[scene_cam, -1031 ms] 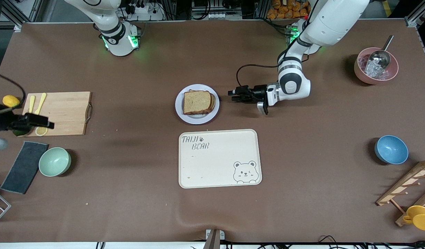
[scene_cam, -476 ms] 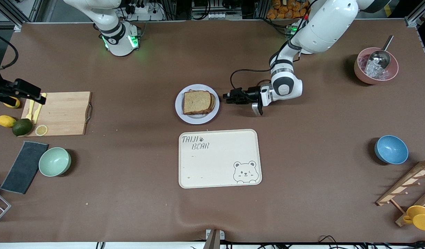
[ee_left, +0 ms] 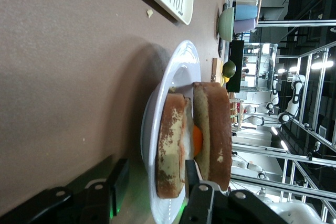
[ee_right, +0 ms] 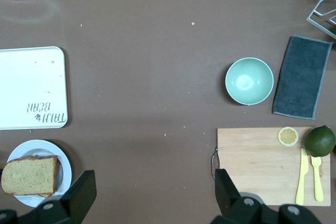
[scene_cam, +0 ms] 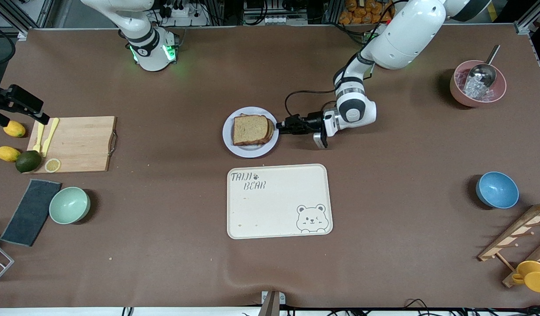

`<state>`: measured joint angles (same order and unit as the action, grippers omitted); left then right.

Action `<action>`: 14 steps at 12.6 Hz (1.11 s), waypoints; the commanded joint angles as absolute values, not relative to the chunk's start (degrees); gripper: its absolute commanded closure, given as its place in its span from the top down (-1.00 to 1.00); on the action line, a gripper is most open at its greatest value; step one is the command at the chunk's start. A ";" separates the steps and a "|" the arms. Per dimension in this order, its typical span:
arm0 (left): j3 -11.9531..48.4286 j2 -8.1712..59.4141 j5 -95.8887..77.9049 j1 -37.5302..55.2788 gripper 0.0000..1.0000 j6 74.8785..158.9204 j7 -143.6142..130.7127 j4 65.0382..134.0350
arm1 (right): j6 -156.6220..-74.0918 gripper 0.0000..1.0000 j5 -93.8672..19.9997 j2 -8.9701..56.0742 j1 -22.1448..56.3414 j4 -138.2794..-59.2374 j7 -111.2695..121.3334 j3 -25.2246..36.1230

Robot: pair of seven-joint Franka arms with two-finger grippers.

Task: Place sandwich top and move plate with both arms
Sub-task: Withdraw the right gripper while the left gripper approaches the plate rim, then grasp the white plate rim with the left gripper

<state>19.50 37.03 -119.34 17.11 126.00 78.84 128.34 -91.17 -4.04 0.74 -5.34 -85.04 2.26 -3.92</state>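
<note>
Right claw: raised over the desk edge by the cutting board at the right arm's end, fingers spread wide, holding nothing, well apart from the plate. Sandwich top: resting on the egg-bearing slice on the plate at mid-desk. Bear-printed tray: just beside the plate, nearer the front camera. Left claw: low, level with the desk, at the plate rim on the left arm's side, open, one finger under the rim and the other above it beside the sandwich; nothing clamped.
</note>
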 commanded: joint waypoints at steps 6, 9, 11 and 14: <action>19.60 39.81 -121.73 18.11 -0.23 127.44 80.42 125.07 | -92.11 1.00 -2.55 -0.79 -1.59 -86.57 1.15 -4.13; 19.60 40.78 -121.90 18.11 -0.31 127.44 82.17 124.72 | -91.94 1.00 -2.55 -0.79 -0.19 -86.13 0.53 -4.22; 19.60 41.39 -122.25 18.19 -0.38 127.44 82.44 124.28 | -91.85 1.00 -2.55 -0.79 0.18 -85.78 -0.61 -4.13; 19.60 41.66 -122.26 18.19 -0.44 127.44 82.53 123.93 | -91.85 1.00 -2.55 -0.79 0.00 -85.52 -0.61 -4.04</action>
<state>19.53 38.39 -120.09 17.47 126.24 79.71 126.41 -91.70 -3.97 0.20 -0.45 -85.16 0.62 -4.35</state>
